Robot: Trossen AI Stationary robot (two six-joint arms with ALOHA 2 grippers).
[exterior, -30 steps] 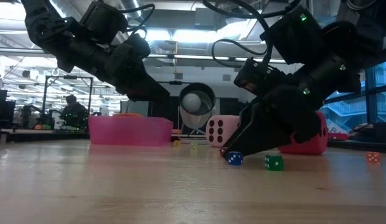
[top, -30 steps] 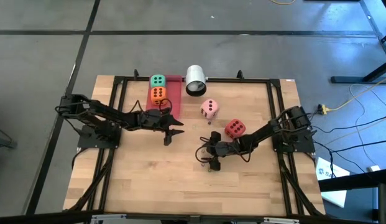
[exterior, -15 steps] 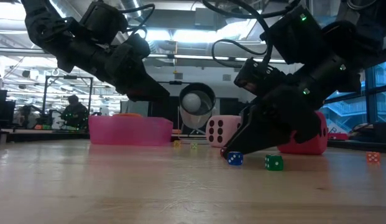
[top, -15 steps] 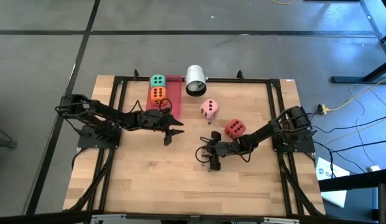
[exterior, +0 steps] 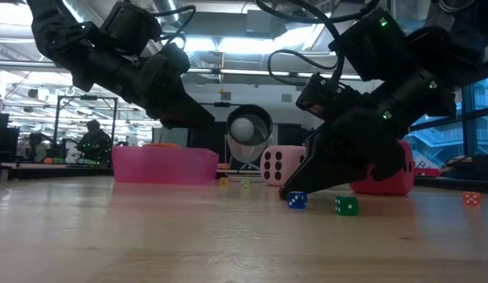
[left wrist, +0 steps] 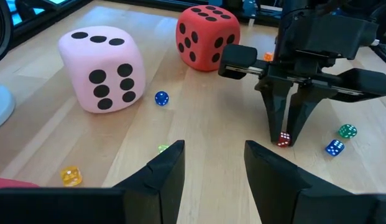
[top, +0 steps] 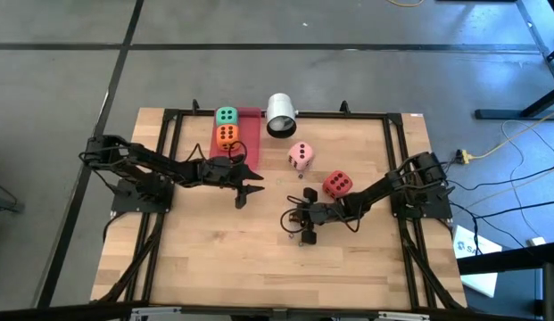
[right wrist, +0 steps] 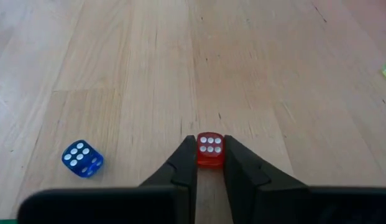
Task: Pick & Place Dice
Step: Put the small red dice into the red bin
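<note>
1. We see the right gripper (right wrist: pixel 210 163) at lower centre of the high view, its tips on the bench (top: pixel 214 259), closed on a tiny red die (right wrist: pixel 210 150).
2. The left gripper (top: pixel 250 191) hovers left of centre, partly open and empty.
3. The green die (top: pixel 227 115) and orange die (top: pixel 227 135) sit in the pink tray (top: pixel 251 134) at upper centre.
4. The pink die (top: pixel 301 155) and red die (top: pixel 337 184) rest on the bench right of the tray.
5. A tiny blue die (right wrist: pixel 82 158) lies near the right gripper.
</note>
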